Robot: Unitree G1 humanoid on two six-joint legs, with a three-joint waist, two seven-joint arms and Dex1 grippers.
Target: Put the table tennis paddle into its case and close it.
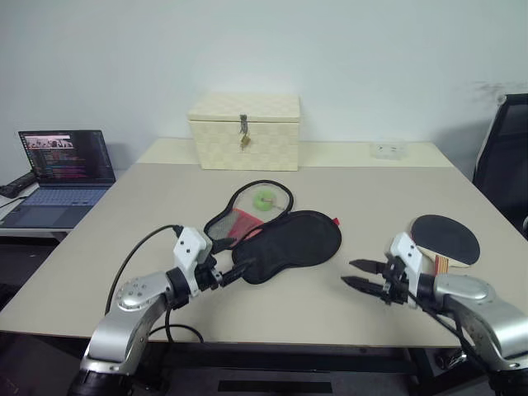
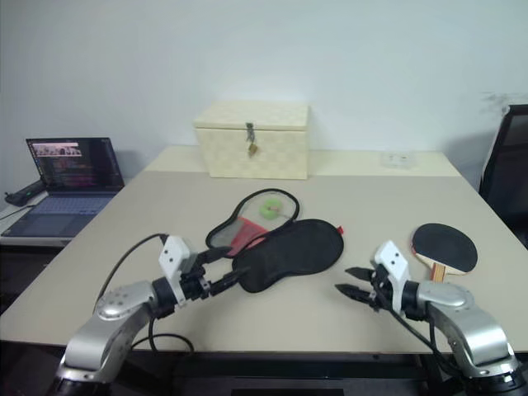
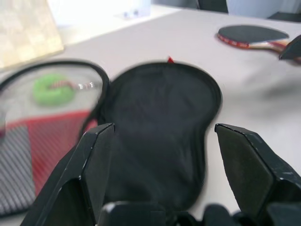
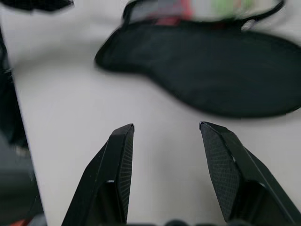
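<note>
Case (image 1: 285,239): lies unzipped mid-table, flap spread, ready for loading.
Paddle (image 1: 446,239): flat by the table's right edge, untouched.
Left gripper (image 1: 233,270): fingers apart, at the case's near end.
Right gripper (image 1: 355,274): fingers apart, empty, beside the paddle.

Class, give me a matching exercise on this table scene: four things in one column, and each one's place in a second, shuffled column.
1 paddle
2 case
3 box
4 laptop

A on a side desk, left of the table
B lying open at mid-table
C at the table's far edge
D on the table by the right gripper

Pairs: 1-D, 2-B, 3-C, 4-A
</note>
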